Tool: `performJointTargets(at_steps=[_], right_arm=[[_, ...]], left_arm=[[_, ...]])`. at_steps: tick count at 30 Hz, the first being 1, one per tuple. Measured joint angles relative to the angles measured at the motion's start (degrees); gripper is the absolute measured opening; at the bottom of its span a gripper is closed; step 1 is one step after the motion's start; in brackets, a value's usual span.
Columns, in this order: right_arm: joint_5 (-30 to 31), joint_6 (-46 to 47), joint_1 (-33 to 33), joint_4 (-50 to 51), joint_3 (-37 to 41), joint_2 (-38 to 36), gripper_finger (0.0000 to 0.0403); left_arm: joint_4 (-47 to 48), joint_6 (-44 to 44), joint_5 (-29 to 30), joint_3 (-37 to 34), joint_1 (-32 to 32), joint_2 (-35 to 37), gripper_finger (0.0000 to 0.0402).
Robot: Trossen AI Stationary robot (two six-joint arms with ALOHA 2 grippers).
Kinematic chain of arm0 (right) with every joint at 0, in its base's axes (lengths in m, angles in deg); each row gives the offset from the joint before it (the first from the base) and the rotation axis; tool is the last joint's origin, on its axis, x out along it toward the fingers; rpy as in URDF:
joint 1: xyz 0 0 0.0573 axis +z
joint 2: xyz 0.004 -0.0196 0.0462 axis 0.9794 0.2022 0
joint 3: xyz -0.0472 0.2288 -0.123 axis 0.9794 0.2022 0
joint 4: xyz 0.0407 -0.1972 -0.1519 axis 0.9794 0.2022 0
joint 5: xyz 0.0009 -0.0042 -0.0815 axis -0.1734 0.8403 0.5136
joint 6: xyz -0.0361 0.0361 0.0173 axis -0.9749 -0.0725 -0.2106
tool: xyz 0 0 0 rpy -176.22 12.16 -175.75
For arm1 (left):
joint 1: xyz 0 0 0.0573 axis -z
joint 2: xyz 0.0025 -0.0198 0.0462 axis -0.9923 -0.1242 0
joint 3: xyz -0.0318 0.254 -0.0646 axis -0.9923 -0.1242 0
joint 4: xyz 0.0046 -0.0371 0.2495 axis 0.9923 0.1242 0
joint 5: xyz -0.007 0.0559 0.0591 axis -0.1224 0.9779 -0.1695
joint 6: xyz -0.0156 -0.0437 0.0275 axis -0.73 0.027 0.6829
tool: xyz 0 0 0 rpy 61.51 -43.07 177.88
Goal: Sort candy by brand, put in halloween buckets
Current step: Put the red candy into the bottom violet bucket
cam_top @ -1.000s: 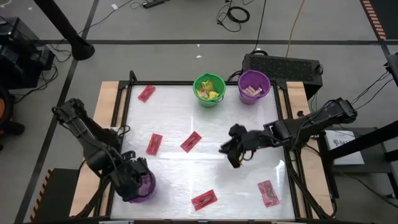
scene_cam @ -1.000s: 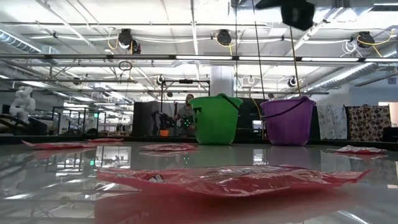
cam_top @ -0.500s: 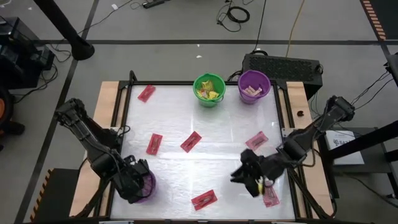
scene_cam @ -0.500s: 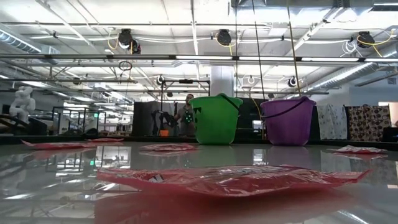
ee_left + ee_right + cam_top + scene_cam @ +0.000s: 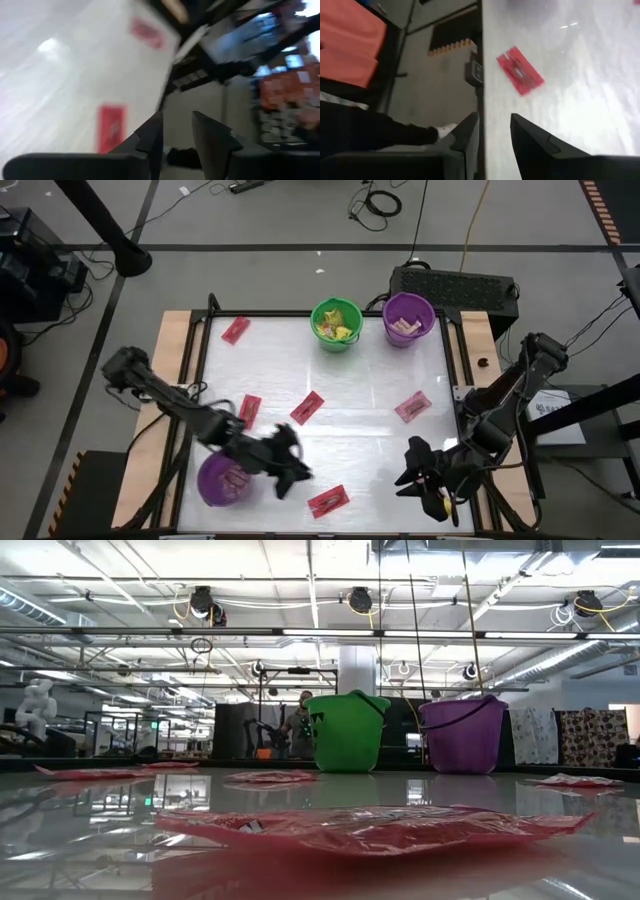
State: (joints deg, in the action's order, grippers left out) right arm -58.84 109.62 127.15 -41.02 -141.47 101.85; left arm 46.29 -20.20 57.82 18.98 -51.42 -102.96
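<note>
Red packets are what is left to sort on the shiny white desk [image 5: 370,395]. Nearest the front edge lies one red packet [image 5: 328,501]. The left hand [image 5: 288,472] hangs just beside it, high over the desk. In its wrist view the two dark fingers [image 5: 212,142] stand a little apart with nothing between them. The purple bucket [image 5: 222,479] at the front left now shows some candy inside. The right hand [image 5: 432,488] is at the front right corner of the desk. Its fingers [image 5: 532,145] are parted a little too, and they hold nothing.

I think the step in hand is a new pick: the left hand is going for the front packet. Next it needs to come down over the packet, close on its flat edge, and carry it to the purple bucket close by.

Farther back lie more red packets: one [image 5: 249,409] left of the middle, one [image 5: 307,408] in the middle, one [image 5: 412,407] on the right, and one [image 5: 235,330] at the far left. At the far edge stand the green bucket [image 5: 336,325] with yellow candy and the second purple bucket [image 5: 408,319] with tan pieces.

Half a second ago the left hand was over the front purple bucket and hid it. The right hand was a bit farther in, and the red packet seen by it then is no longer in sight.
</note>
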Motion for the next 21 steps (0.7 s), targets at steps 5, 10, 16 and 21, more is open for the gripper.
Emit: performJointTargets(at_steps=[5,10,16,21], right_arm=[[0.0,-0.7,0.0,4.0,0.0,0.0,0.0105],[0.1,-0.9,0.0,5.6,0.0,0.0,0.0105],[1.4,-0.4,0.0,6.0,0.0,0.0,0.0105],[1.5,0.4,0.0,5.9,0.0,0.0,0.0105]], left_arm=[[-8.7,6.4,-6.5,4.4,-3.5,-13.1,0.0104],[-5.5,13.2,-7.9,12.9,-4.7,-25.2,0.0104],[0.2,23.6,-6.3,21.9,-4.3,-35.0,0.0104],[1.1,28.3,-5.5,22.5,-4.3,-39.3,0.0104]])
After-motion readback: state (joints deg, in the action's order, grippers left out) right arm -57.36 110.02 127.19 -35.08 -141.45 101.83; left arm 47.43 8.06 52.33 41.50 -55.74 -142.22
